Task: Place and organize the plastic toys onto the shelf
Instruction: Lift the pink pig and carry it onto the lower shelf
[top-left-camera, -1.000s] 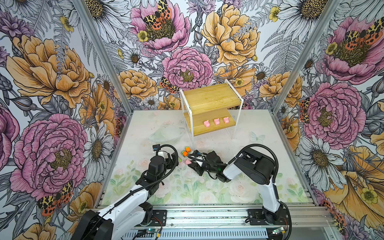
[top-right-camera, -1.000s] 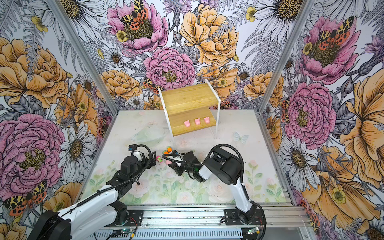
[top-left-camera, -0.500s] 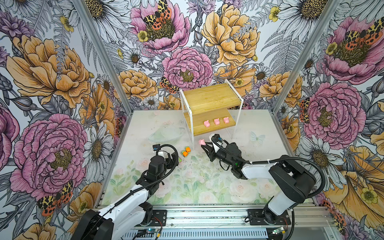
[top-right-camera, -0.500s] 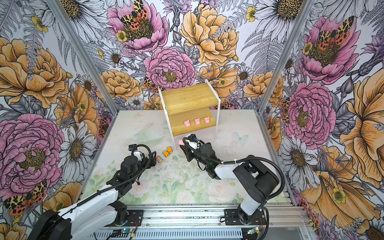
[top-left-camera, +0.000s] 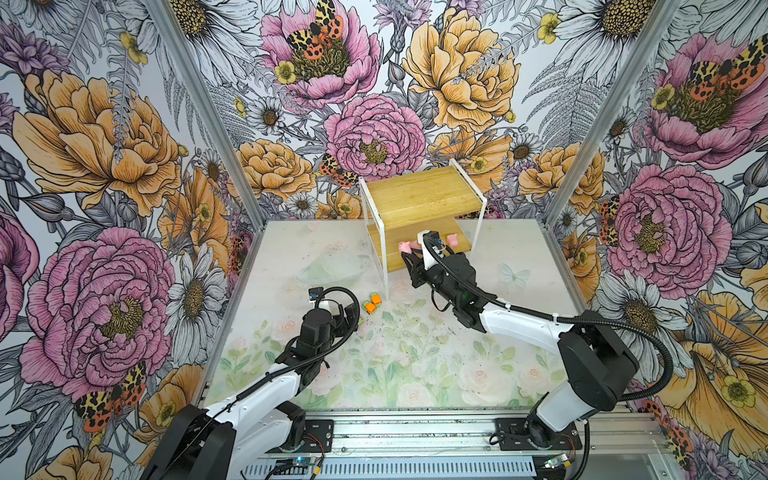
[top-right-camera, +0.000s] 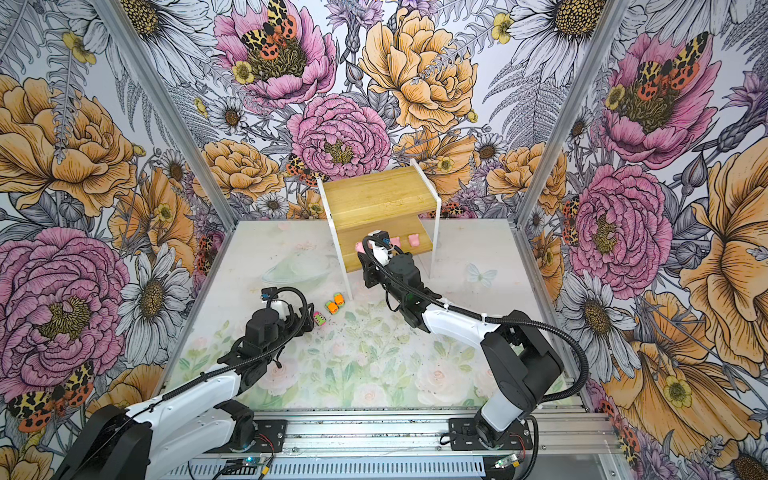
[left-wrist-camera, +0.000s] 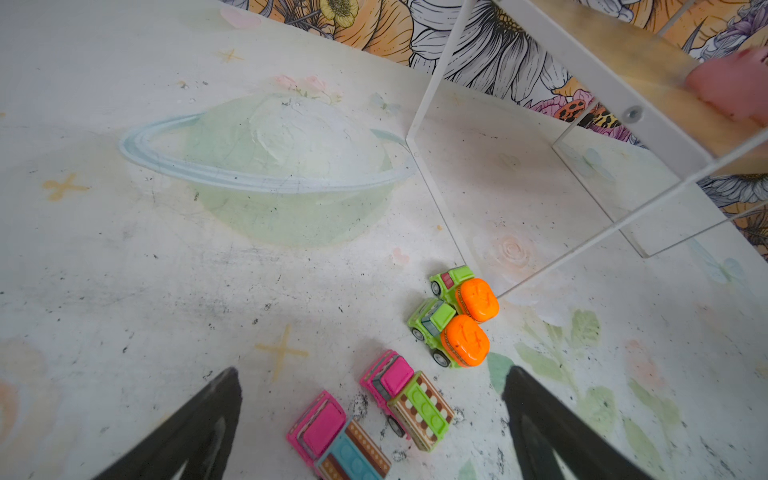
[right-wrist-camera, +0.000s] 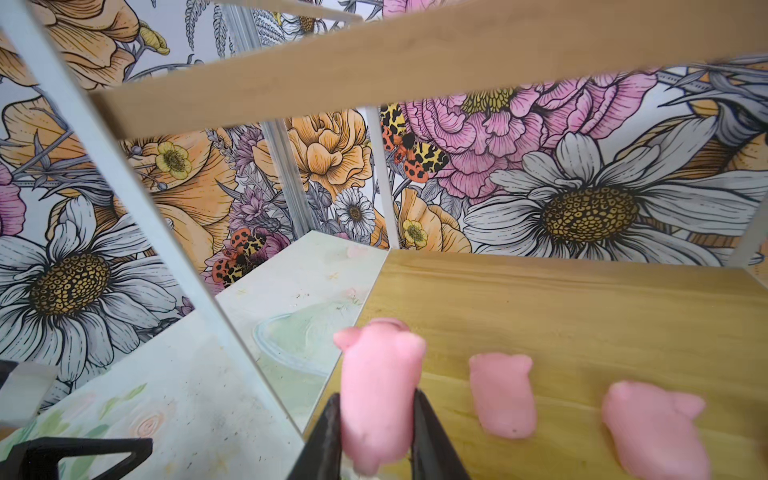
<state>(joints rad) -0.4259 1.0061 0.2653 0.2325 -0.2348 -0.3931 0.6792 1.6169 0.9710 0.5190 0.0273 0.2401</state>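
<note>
My right fingers (right-wrist-camera: 326, 440) are clamped on a pig (right-wrist-camera: 380, 386) at the left end of the shelf (right-wrist-camera: 582, 316), lower board, so it lines up beside the other pigs (right-wrist-camera: 503, 395). Meanwhile my left fingers (left-wrist-camera: 208, 419) are spread wide over the pink cars (left-wrist-camera: 409, 399) on the counter (left-wrist-camera: 124, 291), probably grabbing those next.

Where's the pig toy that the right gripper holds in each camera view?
Both top views: pig at the shelf, left end of its lower board.
Left wrist: blurred pink shape on that board, probably it.
Right wrist: close up, pinched in the right gripper, at the board's left end.
Shared landmark: the shelf's white frame.
</note>
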